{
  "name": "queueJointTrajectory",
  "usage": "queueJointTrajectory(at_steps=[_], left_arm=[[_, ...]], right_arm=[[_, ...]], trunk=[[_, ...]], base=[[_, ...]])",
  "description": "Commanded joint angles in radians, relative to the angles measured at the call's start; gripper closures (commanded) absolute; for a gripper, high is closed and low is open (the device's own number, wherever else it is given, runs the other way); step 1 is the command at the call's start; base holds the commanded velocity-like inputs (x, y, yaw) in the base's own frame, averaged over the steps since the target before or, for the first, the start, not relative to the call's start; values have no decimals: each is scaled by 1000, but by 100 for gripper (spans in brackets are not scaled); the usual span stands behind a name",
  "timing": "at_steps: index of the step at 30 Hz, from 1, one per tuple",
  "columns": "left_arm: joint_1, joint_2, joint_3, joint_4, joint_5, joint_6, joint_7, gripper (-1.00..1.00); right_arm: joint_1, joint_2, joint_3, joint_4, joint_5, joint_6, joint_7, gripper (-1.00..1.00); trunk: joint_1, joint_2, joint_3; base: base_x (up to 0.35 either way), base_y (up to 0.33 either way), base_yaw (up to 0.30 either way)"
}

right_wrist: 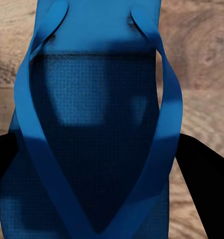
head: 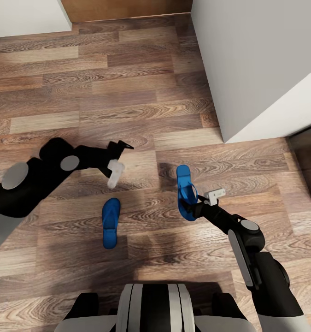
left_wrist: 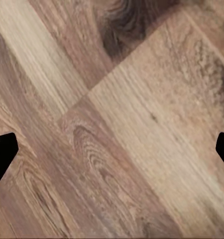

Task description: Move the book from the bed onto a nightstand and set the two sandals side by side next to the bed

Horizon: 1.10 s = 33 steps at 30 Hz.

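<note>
Nearest, on the floor [head: 141,106]: one sandal [head: 111,222] lying free, left gripper [head: 120,152] hovering beyond it, fingers apart and empty. To the right, second sandal [head: 186,191] straddled by the right gripper [head: 197,203], fingers apart at its sides; whether already pinching, cannot tell. Probably light, thin and bendy, so best taken across the sole's edges mid-length, not by the limp straps; farther off, white wall [head: 256,69].

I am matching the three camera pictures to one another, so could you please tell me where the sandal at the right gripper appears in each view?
Head view: the held sandal lies right of centre on the wood-plank floor, at the right gripper.
Right wrist view: the sandal spans most of the frame, between the dark fingers.
Left wrist view: not in it; floor planks.
Shared landmark: the wood-plank floor.
</note>
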Motion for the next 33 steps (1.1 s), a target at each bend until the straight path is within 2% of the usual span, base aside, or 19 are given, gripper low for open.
queueJointTrajectory(at_steps=[1,7,10,13,14,15,17,19,21,22,23,26,27,29,31,33], left_arm=[[-9,0,-9,1,-5,-47,-4,-100],[-52,9,-62,5,-6,-105,-3,-100],[-68,13,-74,7,-10,-117,11,-100],[-71,14,-39,11,-14,-121,28,-100],[-65,13,-5,12,-18,-115,48,-100],[-43,9,21,17,-32,-82,67,-100],[-20,4,39,25,-45,-41,76,-100],[-4,-2,46,39,-58,-19,80,-100],[6,-7,45,61,-69,-32,83,-100],[11,-11,43,93,-71,-66,79,-100],[12,-10,41,128,-66,-101,50,-100],[-3,-7,32,162,-53,-149,-6,-100],[-41,6,21,180,-25,-202,-42,-100],[-86,24,-15,184,2,-241,-54,-100],[-144,42,-90,189,38,-272,-58,-100],[-211,54,-190,196,96,-292,-57,-100]], right_arm=[[0,-1,0,-1,-4,6,0,100],[-4,-1,-2,-1,-5,8,0,100],[-5,-1,-3,-1,-4,11,0,100],[-6,-1,-3,-1,-4,11,0,100],[-6,-1,-3,-1,-4,12,0,100],[-6,-1,-3,-1,-4,12,0,100],[-6,0,-3,-1,-4,12,-1,100],[-7,0,-3,-1,-4,12,-1,100],[-7,0,-3,-1,-4,12,-1,100],[-6,0,-3,-1,-4,12,-1,100],[-6,0,-3,-1,-4,12,0,100],[-5,-1,-3,-1,-4,12,0,100],[-5,-1,-3,-1,-4,12,-1,100],[-5,-1,-3,-1,-4,12,-1,100],[-5,-1,-3,-1,-5,12,-1,100],[-5,-1,-3,-1,-4,12,0,100]], trunk=[[0,0,-1],[0,0,-1],[0,0,-1],[0,0,-1],[0,0,-1],[0,0,-1],[0,0,-1],[0,0,-1],[0,0,-1],[0,0,-1],[0,0,-1],[0,0,-1],[0,0,-1],[0,0,-1],[0,0,-1],[0,0,-1]], base=[[0,0,0],[0,0,0],[0,0,0],[0,0,0],[0,0,0],[0,0,0],[0,0,0],[0,0,0],[0,0,0],[0,0,0],[0,0,0],[0,0,0],[0,0,0],[0,0,0],[0,0,0],[0,0,0]])
